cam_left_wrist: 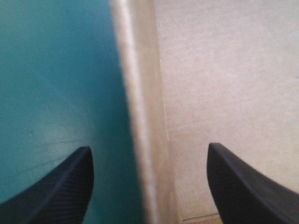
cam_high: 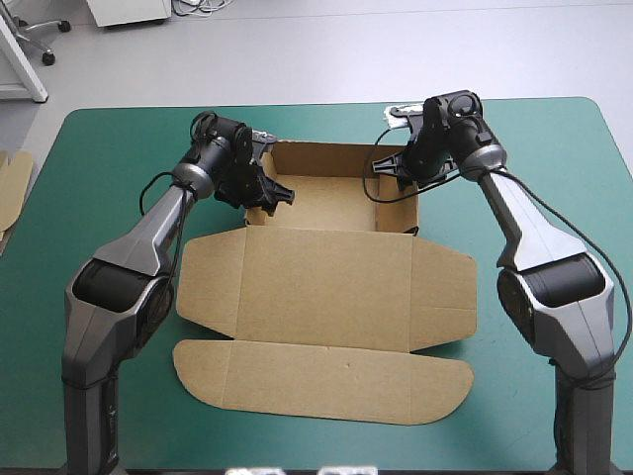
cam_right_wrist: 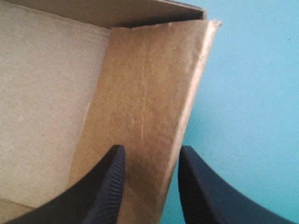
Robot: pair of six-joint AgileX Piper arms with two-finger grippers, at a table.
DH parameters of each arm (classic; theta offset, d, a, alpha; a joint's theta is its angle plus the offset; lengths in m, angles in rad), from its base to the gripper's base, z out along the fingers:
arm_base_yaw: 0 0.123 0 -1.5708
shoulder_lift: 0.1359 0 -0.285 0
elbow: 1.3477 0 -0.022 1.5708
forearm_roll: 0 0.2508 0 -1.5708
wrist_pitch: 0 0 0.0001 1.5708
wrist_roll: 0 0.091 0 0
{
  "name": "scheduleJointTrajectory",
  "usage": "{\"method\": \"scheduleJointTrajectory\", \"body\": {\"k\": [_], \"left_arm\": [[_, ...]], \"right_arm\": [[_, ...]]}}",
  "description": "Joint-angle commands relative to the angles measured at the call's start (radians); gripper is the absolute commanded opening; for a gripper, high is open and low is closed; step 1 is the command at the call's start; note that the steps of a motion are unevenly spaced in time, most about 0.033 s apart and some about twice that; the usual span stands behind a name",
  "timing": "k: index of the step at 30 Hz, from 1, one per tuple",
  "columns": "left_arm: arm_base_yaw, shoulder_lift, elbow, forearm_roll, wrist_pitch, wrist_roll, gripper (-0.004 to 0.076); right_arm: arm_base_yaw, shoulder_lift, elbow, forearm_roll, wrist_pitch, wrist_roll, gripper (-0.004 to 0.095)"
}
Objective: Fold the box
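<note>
1. Straddling the box's right side wall (cam_right_wrist: 149,93), the right gripper (cam_right_wrist: 152,151) has its black fingers (cam_right_wrist: 107,186) partly open, with the brown board between them.
2. The left gripper (cam_left_wrist: 149,148) is spread wide and straddles the left side wall (cam_left_wrist: 135,116) without gripping it. One finger is over the teal-green cover (cam_left_wrist: 56,84), the other over the tray floor (cam_left_wrist: 224,70).
3. To do this step well, the robot would likely close each gripper squarely on its wall first. It should then hold both walls upright and press evenly (a skewed squeeze could crease the board).
4. The box (cam_high: 326,287) lies mid-table. Its tray part is at the far side with walls raised, and the rounded lid flap (cam_high: 326,381) lies flat toward the near edge.
5. Nothing crowds the work; the spare board (cam_high: 12,183) sits at the table's left edge, well apart.
</note>
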Motion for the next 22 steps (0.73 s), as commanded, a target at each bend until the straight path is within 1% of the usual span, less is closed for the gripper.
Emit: {"method": "scheduleJointTrajectory", "body": {"k": [1, 6, 13, 18, 21, 22], "left_arm": [[-0.005, -0.101, -0.022, -0.035, -0.026, 0.006, 0.0512], [-0.005, -0.158, -0.022, -0.047, -0.036, 0.011, 0.0512], [-0.007, -0.247, -0.017, -0.055, -0.069, 0.014, 0.0485], [-0.007, -0.352, 0.074, -0.046, -0.134, 0.032, 0.0485], [-0.007, -0.432, 0.157, -0.046, -0.176, 0.046, 0.0485], [-0.007, -0.464, 0.189, -0.046, -0.196, 0.046, 0.0485]], "right_arm": [[-0.002, -0.100, -0.022, -0.013, 0.005, -0.006, 0.0365], [-0.002, -0.141, -0.022, -0.011, 0.005, -0.006, 0.0365], [-0.002, -0.209, -0.005, -0.014, 0.005, -0.010, 0.0363], [-0.002, -0.289, 0.095, -0.045, 0.000, -0.014, 0.0363], [-0.002, -0.361, 0.203, -0.055, -0.047, -0.017, 0.0362], [-0.002, -0.395, 0.235, -0.055, -0.078, -0.017, 0.0359]]}}
